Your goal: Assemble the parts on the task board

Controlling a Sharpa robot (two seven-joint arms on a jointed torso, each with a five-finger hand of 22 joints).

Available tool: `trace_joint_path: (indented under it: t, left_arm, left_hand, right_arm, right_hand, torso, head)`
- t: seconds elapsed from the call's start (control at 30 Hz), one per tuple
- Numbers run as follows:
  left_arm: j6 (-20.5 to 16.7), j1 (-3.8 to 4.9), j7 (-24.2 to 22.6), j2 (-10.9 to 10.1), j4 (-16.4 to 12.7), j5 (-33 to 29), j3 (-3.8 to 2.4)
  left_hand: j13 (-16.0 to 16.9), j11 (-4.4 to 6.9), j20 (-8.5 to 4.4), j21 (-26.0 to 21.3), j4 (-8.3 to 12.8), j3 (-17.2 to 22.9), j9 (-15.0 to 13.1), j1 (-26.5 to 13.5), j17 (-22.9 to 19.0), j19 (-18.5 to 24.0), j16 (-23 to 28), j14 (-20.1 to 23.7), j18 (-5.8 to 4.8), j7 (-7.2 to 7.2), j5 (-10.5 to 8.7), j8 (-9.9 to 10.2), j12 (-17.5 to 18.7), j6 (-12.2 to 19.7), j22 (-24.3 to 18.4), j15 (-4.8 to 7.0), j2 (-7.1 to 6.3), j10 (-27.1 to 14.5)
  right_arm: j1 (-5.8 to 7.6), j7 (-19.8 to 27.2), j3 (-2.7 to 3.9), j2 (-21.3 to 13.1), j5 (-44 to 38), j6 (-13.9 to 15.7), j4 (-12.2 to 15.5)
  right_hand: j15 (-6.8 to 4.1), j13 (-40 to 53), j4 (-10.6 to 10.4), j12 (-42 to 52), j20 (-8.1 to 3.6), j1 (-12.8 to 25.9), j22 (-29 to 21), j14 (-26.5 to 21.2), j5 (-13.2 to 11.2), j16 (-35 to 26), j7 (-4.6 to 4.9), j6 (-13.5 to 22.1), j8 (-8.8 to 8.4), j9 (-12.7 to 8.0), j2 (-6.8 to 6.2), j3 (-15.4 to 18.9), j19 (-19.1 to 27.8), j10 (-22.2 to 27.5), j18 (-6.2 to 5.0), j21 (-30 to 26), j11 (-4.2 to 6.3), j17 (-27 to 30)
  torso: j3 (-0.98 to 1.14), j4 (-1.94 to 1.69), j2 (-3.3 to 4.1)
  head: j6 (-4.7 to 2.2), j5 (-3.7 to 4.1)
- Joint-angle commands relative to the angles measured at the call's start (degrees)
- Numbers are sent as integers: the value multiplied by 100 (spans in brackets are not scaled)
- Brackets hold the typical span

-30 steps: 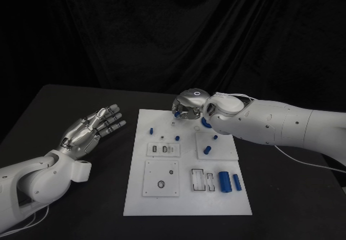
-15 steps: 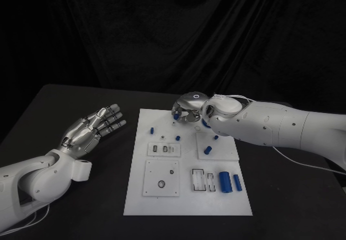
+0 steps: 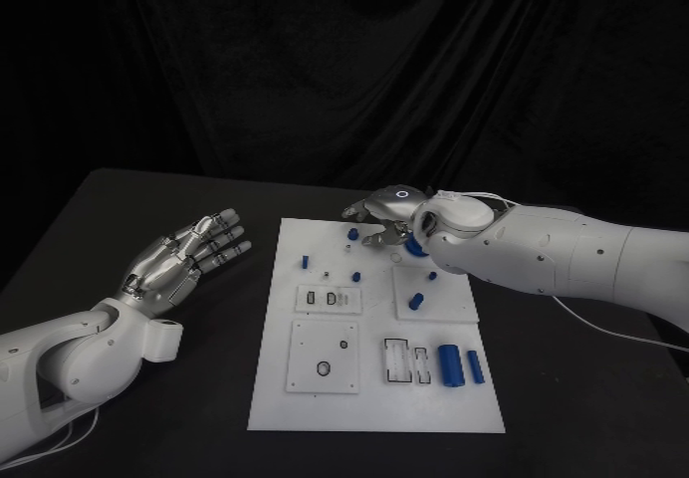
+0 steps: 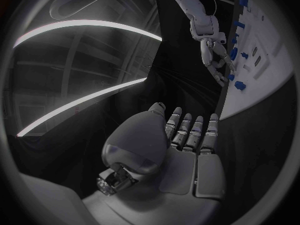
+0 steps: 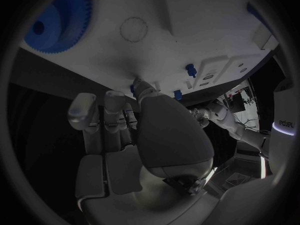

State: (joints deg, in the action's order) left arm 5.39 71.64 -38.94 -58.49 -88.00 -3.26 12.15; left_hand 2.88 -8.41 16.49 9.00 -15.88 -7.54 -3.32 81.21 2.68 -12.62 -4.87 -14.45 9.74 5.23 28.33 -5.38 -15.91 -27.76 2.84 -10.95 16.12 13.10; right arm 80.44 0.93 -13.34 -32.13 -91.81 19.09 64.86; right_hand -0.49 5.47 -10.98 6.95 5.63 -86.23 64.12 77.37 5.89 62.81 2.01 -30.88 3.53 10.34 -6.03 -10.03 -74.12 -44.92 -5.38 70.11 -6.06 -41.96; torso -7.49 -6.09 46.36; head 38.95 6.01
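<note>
Right hand point(image 3: 385, 213) has let go of a small blue peg point(image 3: 353, 234).

One task board point(image 3: 376, 398) — eight or so blue parts point(image 3: 447, 362) (some partly hidden).

Black worktop point(image 3: 158, 194), matte, runs across the frame. Black curtain point(image 3: 344, 90) hangs in folds behind its far edge. Thin white cable point(image 3: 610, 334) lies on the worktop's right side.
</note>
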Motion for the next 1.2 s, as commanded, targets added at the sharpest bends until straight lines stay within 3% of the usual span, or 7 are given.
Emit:
trace_joint_path:
  t: [0.03,0.27,0.4,0.57,0.7,0.93,1.2]
  left_arm:
    - [60,-8,-454,-34,-33,-21,-4]
    - [20,-9,-454,-99,-78,-21,-4]
    - [6,-9,-448,-115,-94,-21,-4]
    - [24,-12,-445,-106,-72,-21,-4]
    - [36,-20,-444,-104,-49,-21,-4]
    - [62,-47,-450,-97,-17,-21,-4]
    - [82,-70,-452,-92,-8,-21,-4]
  left_hand:
    - [5,8,-2,-33,13,31,-4,67,3,46,32,35,-11,2,19,20,18,-17,-9,-14,9,-48]
    - [4,9,-2,-33,17,37,-5,76,3,45,32,35,-12,3,27,20,20,-23,-9,-14,8,-52]
    - [3,15,-1,-30,25,42,-1,92,7,39,26,16,-12,-15,37,29,28,8,-7,-19,-1,-64]
    - [3,15,-1,-31,25,43,-1,93,7,40,25,14,-12,-16,38,29,27,5,-8,-19,-2,-63]
    - [2,16,-1,-31,27,44,0,96,7,41,25,15,-13,-19,40,30,33,10,-8,-20,-2,-69]
    - [2,19,0,-33,31,52,-2,107,9,43,21,4,-15,-29,50,30,32,1,-8,-24,-1,-73]
    - [2,19,1,-42,34,56,-1,113,10,54,20,0,-17,-35,54,32,33,12,-11,-29,0,-76]
  right_arm:
    - [88,-161,3,-199,-9,403,182]
    - [431,-287,2,-996,59,425,895]
    - [537,-268,-32,-1530,458,91,1282]
    - [444,-220,-68,-1880,831,-102,1400]
    - [268,-114,-78,-2015,940,77,1365]
    - [29,-41,-84,-2055,1003,469,1253]
    - [-82,-73,-84,-2017,1015,523,1190]
  right_hand:
    - [-1,22,-13,80,4,-37,-5,-57,37,-23,50,-53,2,-4,21,28,41,14,-102,-24,8,4]
    - [-46,263,-60,826,-21,-92,50,-108,148,-27,378,-978,265,90,141,43,38,-516,-101,-64,70,39]
    - [5,505,-17,1438,9,-338,-1041,-1120,261,-955,270,-1156,292,30,214,-138,1101,-1184,-345,-1235,168,1163]
    - [108,1226,-86,2628,117,-278,-1764,-1826,209,-1227,366,-1254,257,-64,152,-92,2066,-1360,-495,-2323,271,1292]
    - [-1,2109,-260,3949,50,-103,-1441,-1606,122,-825,384,-1372,255,-127,100,22,1657,-1171,-464,-2108,398,1125]
    - [-191,6951,-527,7701,-158,797,1351,712,-66,2185,387,-1695,328,-148,129,446,-509,-3545,149,740,533,-3460]
    - [-226,8453,-569,8305,-194,1299,1962,1211,-147,2671,387,-1687,266,-160,64,469,-994,-4508,310,1342,549,-4665]
  torso:
    - [5,13,3]
    - [14,23,2]
    - [12,37,-5]
    - [9,27,1]
    - [-4,32,-13]
    - [2,30,-5]
    - [16,20,5]
  head:
    - [-21,-43]
    - [-40,-43]
    - [-30,-65]
    - [-88,13]
    - [-150,2]
    - [-135,-22]
    - [-101,19]
